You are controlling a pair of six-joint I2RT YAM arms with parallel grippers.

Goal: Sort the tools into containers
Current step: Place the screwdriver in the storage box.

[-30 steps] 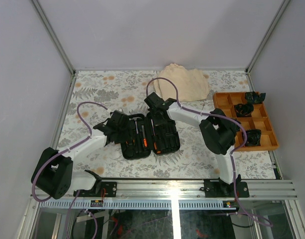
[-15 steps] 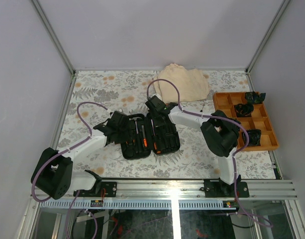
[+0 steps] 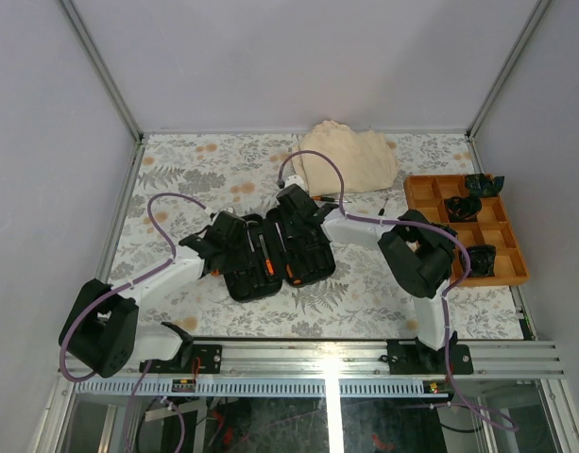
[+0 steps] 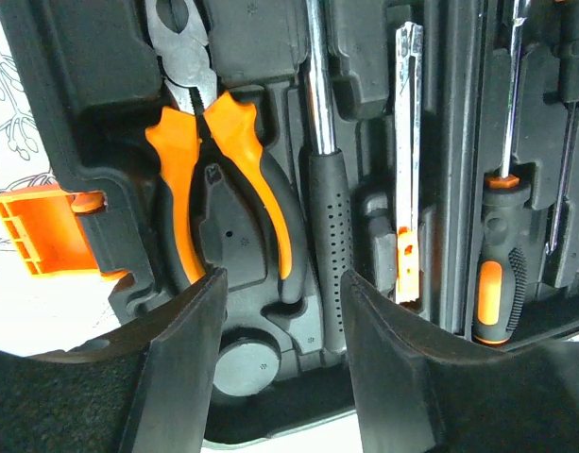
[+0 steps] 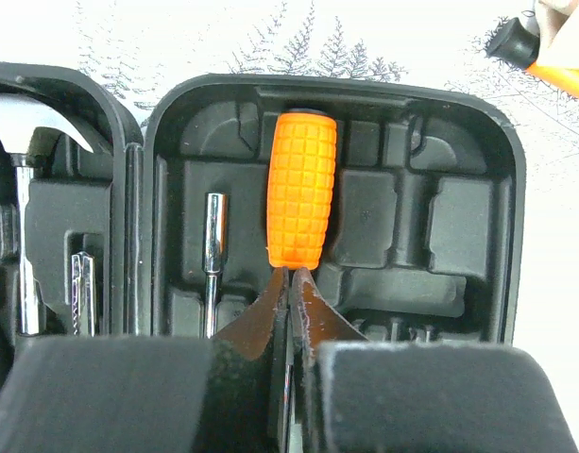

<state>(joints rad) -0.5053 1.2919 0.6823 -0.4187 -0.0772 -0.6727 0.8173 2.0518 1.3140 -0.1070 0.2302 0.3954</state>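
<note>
Jaws pinched shut on the right gripper (image 5: 291, 283), tips meeting the lower end of the orange handle (image 5: 301, 189), which sits mid-frame in the tool case (image 5: 459, 123), long axis running straight ahead of them. The case's moulded walls hug both sides, so lifting looks the only free way; left gripper (image 4: 280, 278) hangs half-open, empty, over the pliers (image 4: 259, 179).

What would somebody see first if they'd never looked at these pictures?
Probably the open black case in the middle of the table. Bright orange jumps out inside it: pliers by the open left hand, and a fat ribbed handle right at the tips of the shut right hand. An orange tray sits at the table's right edge, a beige cloth at the far side.
</note>
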